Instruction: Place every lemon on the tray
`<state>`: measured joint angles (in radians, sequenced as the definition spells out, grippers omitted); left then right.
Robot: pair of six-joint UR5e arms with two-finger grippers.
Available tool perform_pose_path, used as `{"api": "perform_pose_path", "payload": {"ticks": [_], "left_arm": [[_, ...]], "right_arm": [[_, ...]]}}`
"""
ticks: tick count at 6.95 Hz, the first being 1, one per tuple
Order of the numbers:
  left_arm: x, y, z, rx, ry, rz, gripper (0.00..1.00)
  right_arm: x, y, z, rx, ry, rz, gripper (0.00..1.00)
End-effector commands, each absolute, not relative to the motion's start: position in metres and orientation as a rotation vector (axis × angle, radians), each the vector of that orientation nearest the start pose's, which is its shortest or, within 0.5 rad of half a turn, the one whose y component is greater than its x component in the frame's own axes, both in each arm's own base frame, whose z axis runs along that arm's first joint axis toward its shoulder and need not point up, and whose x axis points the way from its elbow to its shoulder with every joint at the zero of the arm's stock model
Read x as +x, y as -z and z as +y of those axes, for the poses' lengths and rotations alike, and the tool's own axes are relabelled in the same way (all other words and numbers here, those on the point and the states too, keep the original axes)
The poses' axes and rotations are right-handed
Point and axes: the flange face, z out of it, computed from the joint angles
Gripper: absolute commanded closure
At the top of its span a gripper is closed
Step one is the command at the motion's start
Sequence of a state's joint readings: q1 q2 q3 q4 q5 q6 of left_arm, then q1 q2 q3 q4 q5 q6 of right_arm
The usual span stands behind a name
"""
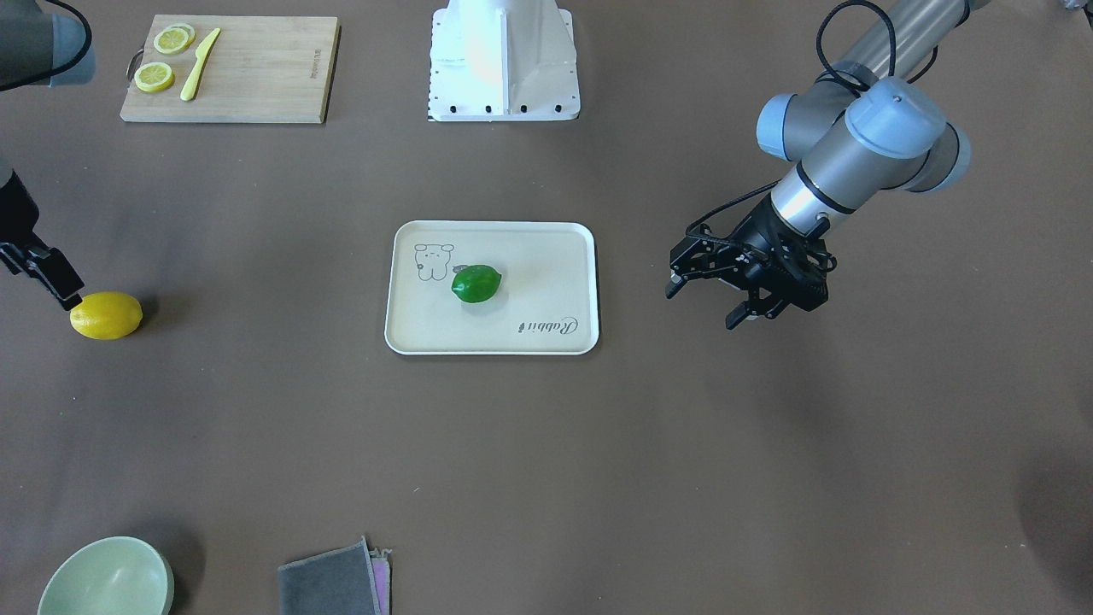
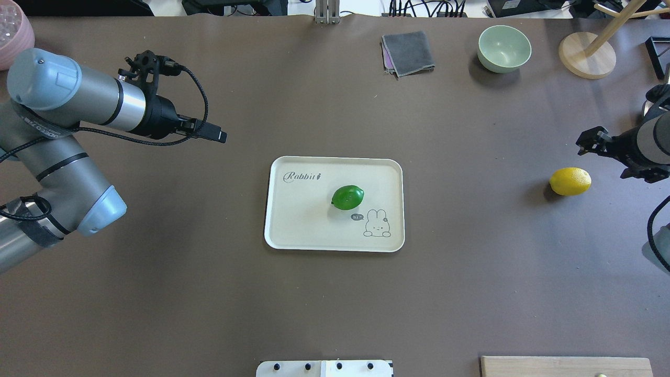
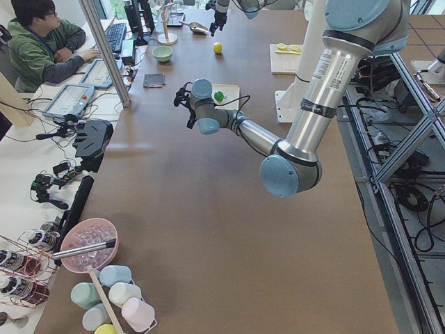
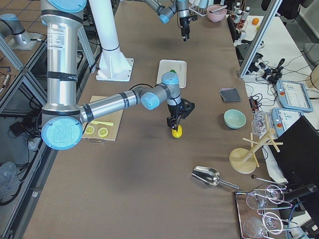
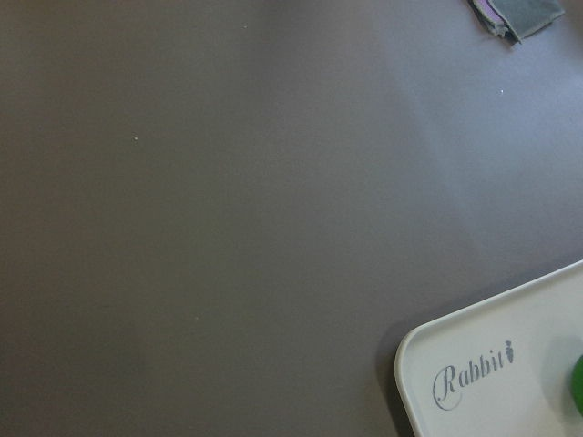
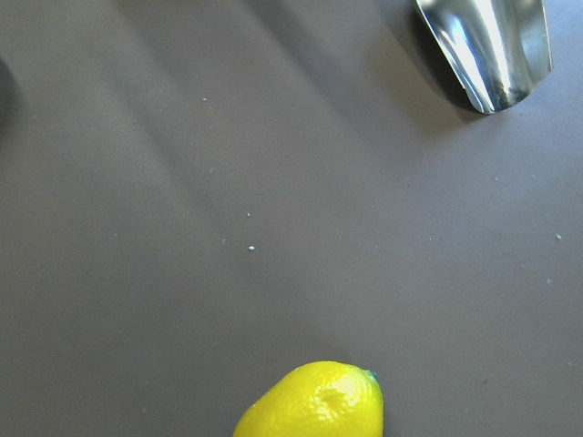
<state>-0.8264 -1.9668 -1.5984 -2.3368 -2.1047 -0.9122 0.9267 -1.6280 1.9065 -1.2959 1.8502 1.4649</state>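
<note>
The green lemon [image 1: 476, 283] lies near the middle of the cream tray [image 1: 564, 329]; both also show in the overhead view, the lemon [image 2: 347, 197] on the tray [image 2: 285, 230]. The yellow lemon [image 1: 106, 314] lies on the bare table far to the tray's side, on my right arm's side [image 2: 570, 181]. My right gripper [image 4: 175, 121] hovers open just above and beside it; the right wrist view shows the lemon [image 6: 314, 402] at its bottom edge. My left gripper [image 1: 707, 305] is open and empty, raised beside the tray. The left wrist view shows a tray corner [image 5: 428, 350].
A wooden cutting board [image 1: 265, 77] with lemon slices and a yellow knife lies near the robot base [image 1: 504, 85]. A green bowl [image 2: 504, 48], a grey cloth [image 2: 408, 52] and a wooden stand [image 2: 586, 55] sit along the far edge. A metal scoop [image 6: 487, 50] lies beyond the yellow lemon.
</note>
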Motion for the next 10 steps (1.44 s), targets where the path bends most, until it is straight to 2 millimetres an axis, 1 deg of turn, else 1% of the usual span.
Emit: {"api": "perform_pose_path", "payload": {"ticks": [1, 2, 3, 5, 6, 7, 8, 9, 10], "left_arm": [[0.370, -0.333, -0.526, 0.441, -0.174, 1.167, 0.01], [0.370, -0.333, -0.525, 0.442, -0.173, 1.168, 0.01], [0.371, -0.334, -0.525, 0.443, -0.173, 1.165, 0.01], [0.369, -0.334, -0.525, 0.446, -0.172, 1.165, 0.01], [0.370, -0.334, -0.524, 0.444, -0.172, 1.166, 0.01], [0.369, -0.335, -0.525, 0.444, -0.170, 1.165, 0.01], [0.370, -0.335, -0.524, 0.443, -0.171, 1.165, 0.01], [0.370, -0.335, -0.524, 0.444, -0.172, 1.165, 0.01], [0.370, -0.336, -0.525, 0.443, -0.172, 1.164, 0.01]], "right_arm": [[-0.257, -0.518, -0.453, 0.069, -0.846, -0.570, 0.00], [-0.277, -0.529, -0.451, 0.087, -0.870, -0.536, 0.00], [-0.282, -0.535, -0.447, 0.087, -0.908, -0.538, 0.00], [-0.291, -0.552, -0.445, 0.103, -0.924, -0.506, 0.02], [-0.295, -0.559, -0.443, 0.126, -0.924, -0.484, 0.09], [-0.300, -0.564, -0.441, 0.144, -0.939, -0.470, 0.37], [-0.302, -0.559, -0.443, 0.146, -0.944, -0.481, 0.96], [-0.304, -0.542, -0.445, 0.155, -0.936, -0.513, 1.00], [-0.307, -0.513, -0.446, 0.158, -0.922, -0.562, 1.00]]}}
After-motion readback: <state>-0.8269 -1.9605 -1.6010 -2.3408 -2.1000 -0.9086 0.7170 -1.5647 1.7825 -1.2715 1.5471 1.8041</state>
